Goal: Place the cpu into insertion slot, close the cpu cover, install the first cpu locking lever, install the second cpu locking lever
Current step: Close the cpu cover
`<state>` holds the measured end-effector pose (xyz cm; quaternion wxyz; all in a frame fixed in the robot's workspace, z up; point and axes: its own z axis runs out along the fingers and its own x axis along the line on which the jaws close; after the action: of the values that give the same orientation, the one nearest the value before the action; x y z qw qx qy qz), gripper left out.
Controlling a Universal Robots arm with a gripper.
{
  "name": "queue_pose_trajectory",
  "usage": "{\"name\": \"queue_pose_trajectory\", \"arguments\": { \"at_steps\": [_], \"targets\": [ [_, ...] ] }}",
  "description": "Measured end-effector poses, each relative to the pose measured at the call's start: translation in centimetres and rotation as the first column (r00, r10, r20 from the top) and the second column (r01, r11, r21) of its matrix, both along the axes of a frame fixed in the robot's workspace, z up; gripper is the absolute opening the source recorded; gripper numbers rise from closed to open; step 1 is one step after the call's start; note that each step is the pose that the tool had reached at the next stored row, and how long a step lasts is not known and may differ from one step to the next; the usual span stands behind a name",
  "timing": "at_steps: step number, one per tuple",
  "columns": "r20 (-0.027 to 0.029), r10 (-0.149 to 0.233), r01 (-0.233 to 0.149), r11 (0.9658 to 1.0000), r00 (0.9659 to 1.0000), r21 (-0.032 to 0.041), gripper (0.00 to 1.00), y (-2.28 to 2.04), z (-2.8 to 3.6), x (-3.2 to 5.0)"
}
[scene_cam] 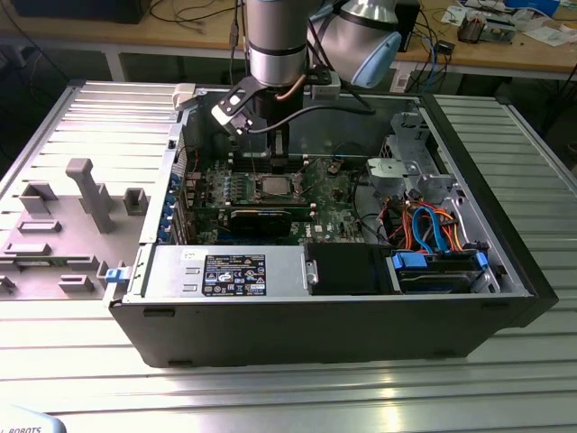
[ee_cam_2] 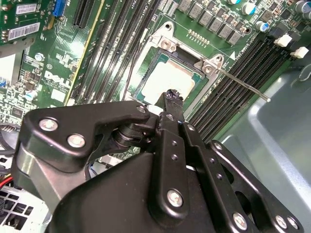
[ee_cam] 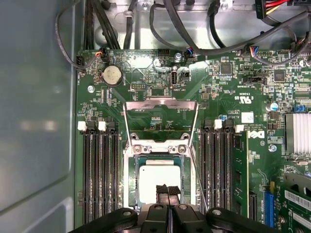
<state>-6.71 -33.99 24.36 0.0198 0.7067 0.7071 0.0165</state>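
Now the black gripper (ee_cam: pixel 168 189), closed narrow, overhangs the silvery square cpu (ee_cam: pixel 156 175) in its silver-rimmed insertion slot (ee_cam: pixel 127 184); silver-frame cpu cover (ee_cam: pixel 160 103) open.

In both wrist views my hand (ee_cam: pixel 167 190) covers the near edge of the cpu (ee_cam: pixel 155 175) and of the insertion slot (ee_cam: pixel 128 170), so I cannot tell whether my fingertips touch the cpu. The picture's edge cuts off my hand's body. In the exterior view my arm (scene_cam: pixel 275 41) hides part of the back wall of the computer case (scene_cam: pixel 315 325)
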Motion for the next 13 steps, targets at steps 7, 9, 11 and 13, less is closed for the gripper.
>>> {"name": "queue_pose_trajectory", "arguments": {
  "at_steps": [7, 9, 11, 13],
  "targets": [
    [0.0, 0.0, 0.0, 1.0, 1.0, -0.0004, 0.11, 0.0, 0.02, 0.0],
    [-0.0001, 0.0, 0.0, 1.0, 1.0, -0.0005, 0.11, 0.0, 0.03, 0.0],
    [-0.0002, 0.002, -0.002, 1.0, 1.0, -0.0018, 0.11, 0.0, 0.04, -0.01],
    [-0.0002, 0.003, -0.003, 1.0, 1.0, -0.0018, 0.11, 0.01, 0.06, 0.0]
  ]
}}
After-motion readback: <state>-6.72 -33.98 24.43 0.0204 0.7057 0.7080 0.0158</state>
